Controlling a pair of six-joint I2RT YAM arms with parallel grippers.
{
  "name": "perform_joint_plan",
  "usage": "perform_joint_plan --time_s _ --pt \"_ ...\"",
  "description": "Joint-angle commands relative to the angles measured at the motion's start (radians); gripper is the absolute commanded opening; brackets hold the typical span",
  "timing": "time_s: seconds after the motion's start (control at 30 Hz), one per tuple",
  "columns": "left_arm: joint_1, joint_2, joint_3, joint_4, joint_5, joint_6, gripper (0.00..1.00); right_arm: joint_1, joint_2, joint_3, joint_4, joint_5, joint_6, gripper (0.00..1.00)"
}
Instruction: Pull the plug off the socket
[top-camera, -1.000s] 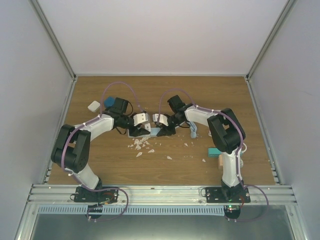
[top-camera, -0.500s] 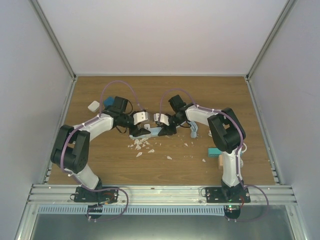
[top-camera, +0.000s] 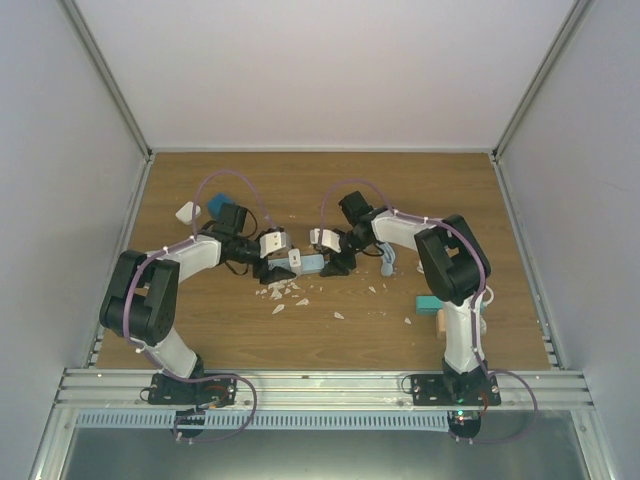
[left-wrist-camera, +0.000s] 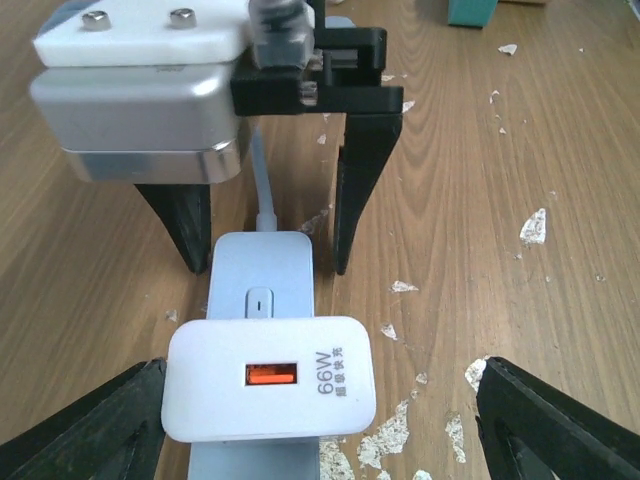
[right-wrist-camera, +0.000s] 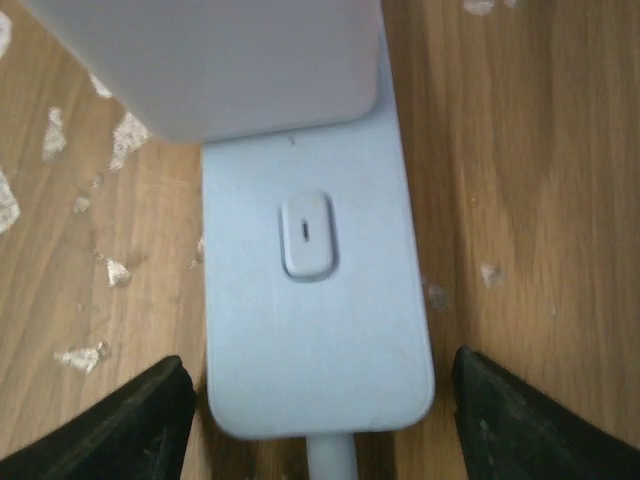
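A white plug (left-wrist-camera: 270, 392), a charger with an orange port, sits plugged into the light-blue socket strip (left-wrist-camera: 260, 268) lying flat on the wooden table. My left gripper (left-wrist-camera: 320, 400) is open wide, its black fingers on either side of the plug and not touching it. My right gripper (right-wrist-camera: 318, 400) is open and straddles the socket's cable end (right-wrist-camera: 315, 300), with a gap on each side. In the top view the plug (top-camera: 296, 256) and socket (top-camera: 310, 264) lie between the left gripper (top-camera: 270, 262) and the right gripper (top-camera: 335, 264).
White flakes (top-camera: 285, 290) litter the table in front of the socket. A teal block (top-camera: 428, 303) and a wooden block (top-camera: 440, 322) lie by the right arm. A white piece (top-camera: 186, 211) and a blue block (top-camera: 216, 203) lie at the far left. Walls enclose the table.
My left gripper has opened wider and is still at the plug and socket in the top view. The right gripper has stayed at the socket's cable end.
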Motion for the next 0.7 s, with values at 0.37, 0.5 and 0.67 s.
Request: perform_joint_plan --time_s 0.37,0.5,0.67 --pt "-0.053 0.053 -0.010 0.143 -0.080 -0.032 0.79 -0.005 0.005 0.019 -0.027 -0.076 0.014 0.84" --pt "-0.062 0.074 0.003 0.126 -0.085 -0.027 0.73 0.013 0.012 0.037 -0.016 -0.082 0.021 0.83" --pt "-0.067 0.083 0.011 0.115 -0.092 -0.018 0.64 0.030 0.017 0.021 0.029 -0.109 0.057 0.80"
